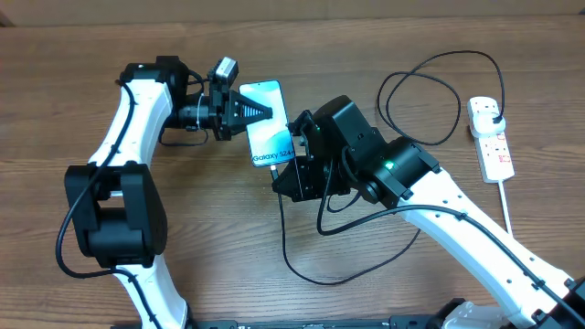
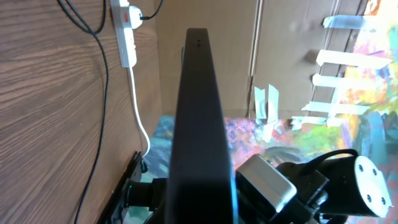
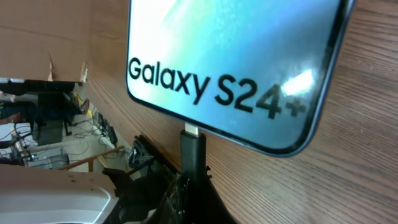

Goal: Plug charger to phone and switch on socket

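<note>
The phone [image 1: 271,128], light blue screen reading "Galaxy S24+", is held off the table by my left gripper [image 1: 265,111], which is shut on its front and back faces. In the left wrist view the phone [image 2: 199,118] shows edge-on. My right gripper [image 1: 291,166] is shut on the charger's connector [image 3: 193,149], whose tip meets the port in the phone's bottom edge [image 3: 249,134]; a sliver of silver tip shows. The black cable [image 1: 302,265] loops over the table to a white plug [image 1: 494,116] seated in the white socket strip [image 1: 492,146] at the far right.
The charger cable makes a wide loop [image 1: 420,91] between my right arm and the strip. The strip's white cord [image 1: 507,206] runs toward the front right edge. The strip [image 2: 126,37] and cable also show in the left wrist view.
</note>
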